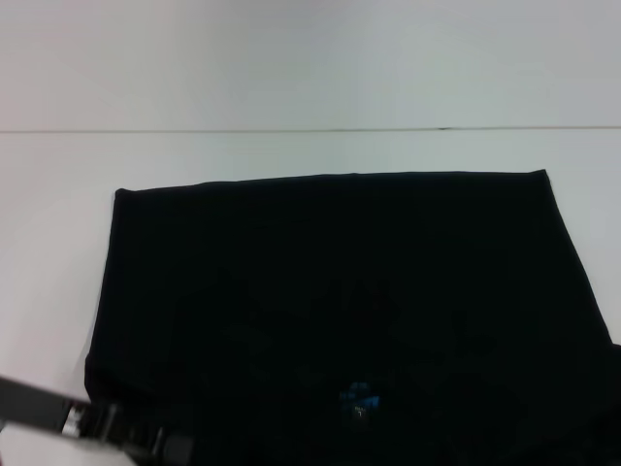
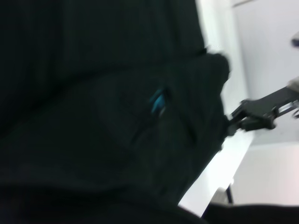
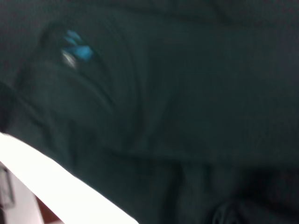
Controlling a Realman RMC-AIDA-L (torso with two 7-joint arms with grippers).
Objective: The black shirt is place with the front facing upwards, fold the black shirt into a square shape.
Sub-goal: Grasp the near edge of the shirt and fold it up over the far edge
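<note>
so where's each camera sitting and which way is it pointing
Head view: from the robot's head, looking forward and down at the black shirt spread on the white table; the left arm shows at the lower left corner.
Left wrist view: on the left wrist, close over the shirt's collar end; the right gripper shows farther off at the shirt's edge.
Right wrist view: on the right wrist, close over the shirt; none of the robot's body is clearly visible.
Shared: all three show the blue neck label.

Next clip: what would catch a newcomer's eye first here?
The black shirt fills most of the white table, its small blue neck label at the near edge. The left gripper sits at the shirt's near left corner. The left wrist view shows the right gripper at the opposite edge.
</note>
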